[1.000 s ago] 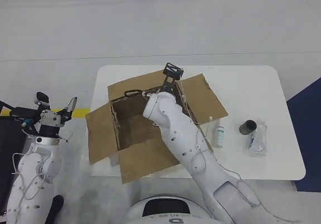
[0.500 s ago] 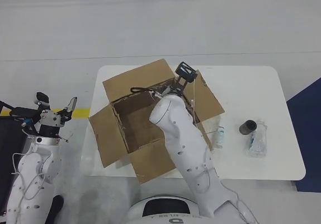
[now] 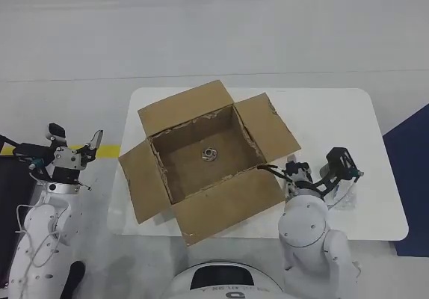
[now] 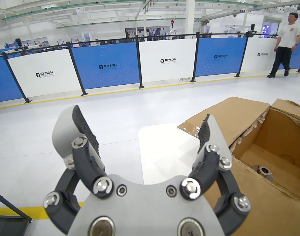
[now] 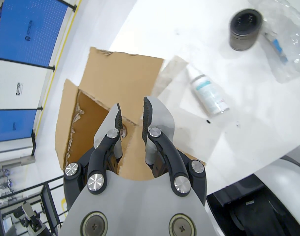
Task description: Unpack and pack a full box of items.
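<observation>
Box is open on the left half of the tabletop, all four flaps out. The left and near flaps reach those edges. One metal part is left on the box floor, about mid-floor.

Hidden or cut off:
- Top view: my right arm covers the white bottle and the cylinder. The clear bottle pokes out past the wrist but is mostly covered.
- Right wrist view: white bottle lies on its side just beside the box's right flap. The cylinder sits nearer the right edge, close against the clear bottle, and I can't tell if they touch. The fingers block most of the box floor.
- Left wrist view: the box is cut off at the frame edge, and its near wall clips the lower side of the part.

Arm poses:
- Right arm is folded up at the near edge, right of the box. The wrist is above the tabletop's right side, fingers aimed down and back toward the box.
- Right gripper has a narrow gap with nothing in it.
- Left arm is parked off the left edge, away from the tabletop, fingers pointing out across the floor.
- Left gripper is spread wide and empty.
</observation>
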Available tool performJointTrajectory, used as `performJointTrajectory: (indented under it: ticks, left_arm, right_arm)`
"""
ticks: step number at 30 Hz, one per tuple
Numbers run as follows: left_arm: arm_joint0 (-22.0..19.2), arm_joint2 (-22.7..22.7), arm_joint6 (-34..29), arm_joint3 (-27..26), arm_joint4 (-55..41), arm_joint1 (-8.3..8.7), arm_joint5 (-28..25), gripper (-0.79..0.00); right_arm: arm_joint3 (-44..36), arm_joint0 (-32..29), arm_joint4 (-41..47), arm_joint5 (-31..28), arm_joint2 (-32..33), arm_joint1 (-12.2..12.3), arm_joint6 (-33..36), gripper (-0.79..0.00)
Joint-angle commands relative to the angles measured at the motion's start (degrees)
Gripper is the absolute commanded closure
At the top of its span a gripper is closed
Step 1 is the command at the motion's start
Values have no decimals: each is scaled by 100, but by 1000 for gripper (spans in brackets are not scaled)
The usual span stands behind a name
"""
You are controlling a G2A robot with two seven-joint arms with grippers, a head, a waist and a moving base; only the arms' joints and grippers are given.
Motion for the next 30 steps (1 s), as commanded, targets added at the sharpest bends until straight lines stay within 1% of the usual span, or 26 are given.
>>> performJointTrajectory:
  ticks: [1, 4, 8, 13, 16, 21, 23, 25, 27, 29, 30]
  left_arm:
    - [0, 0, 0, 0, 0, 0, 0, -785]
    - [0, 0, 0, 0, 0, 0, 0, -785]
    - [0, 0, 0, 0, 0, 0, 0, -785]
    - [0, 0, 0, 0, 0, 0, 0, -785]
    - [0, 0, 0, 0, 0, 0, 0, -785]
    - [0, 0, 0, 0, 0, 0, 0, -785]
    - [0, 0, 0, 0, 0, 0, 0, -785]
    - [0, 0, 0, 0, 0, 0, 0, -785]
    - [0, 0, 0, 0, 0, 0, 0, -785]
    - [0, 0, 0, 0, 0, 0, 0, -785]
    - [0, 0, 0, 0, 0, 0, 0, -785]
  right_arm:
    - [16, -238, 686, 0, 357, -59, -443, -234]
    - [161, -412, 1383, 0, 812, -136, -751, -265]
    - [562, -300, 1703, -109, 939, -142, -772, -283]
    - [1308, 205, 1293, 0, 958, -104, -576, -317]
    - [1724, 455, 987, 0, 1101, -148, -420, -332]
    - [2065, 674, 308, 0, 1169, -282, -50, -363]
    - [2119, 720, 48, 0, 1171, -286, 166, -388]
    - [2159, 764, -246, 0, 1174, -284, 360, -483]
    - [2261, 818, -607, 0, 1155, -282, 578, -662]
    - [2391, 911, -1035, 0, 1135, -276, 862, -708]
    - [2456, 976, -1254, 0, 1092, -269, 1038, -708]
